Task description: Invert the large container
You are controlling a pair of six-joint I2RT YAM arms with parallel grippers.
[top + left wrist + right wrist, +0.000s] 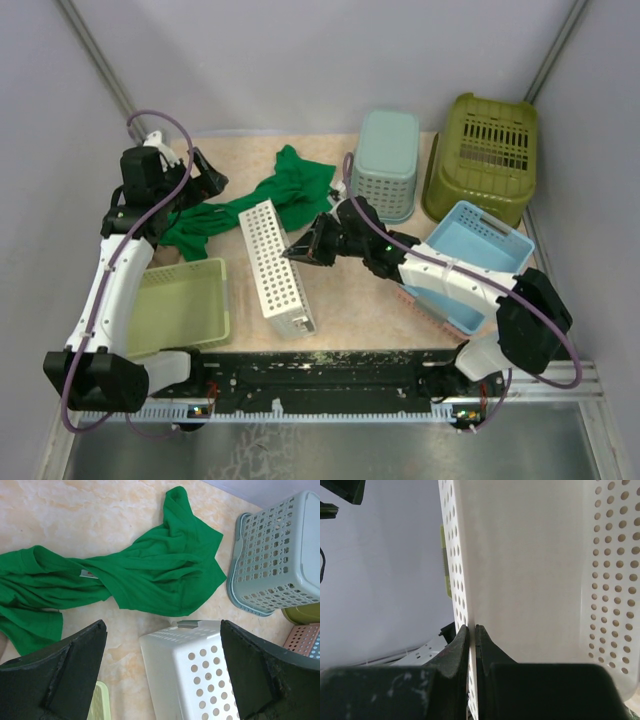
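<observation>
Right gripper (471, 630) clamped on white basket (275, 265) wall; left gripper (163, 627) apart. Large container (482, 160) is the white basket, held by right gripper. Let go of basket first, then take its rim firmly.

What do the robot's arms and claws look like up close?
The left arm and right arm both have white shells with black joints and black bases. A thin purple cable loops along each one. The left gripper and right gripper are black, each with two wedge-shaped fingers whose surfaces look scuffed and dusty.
</observation>
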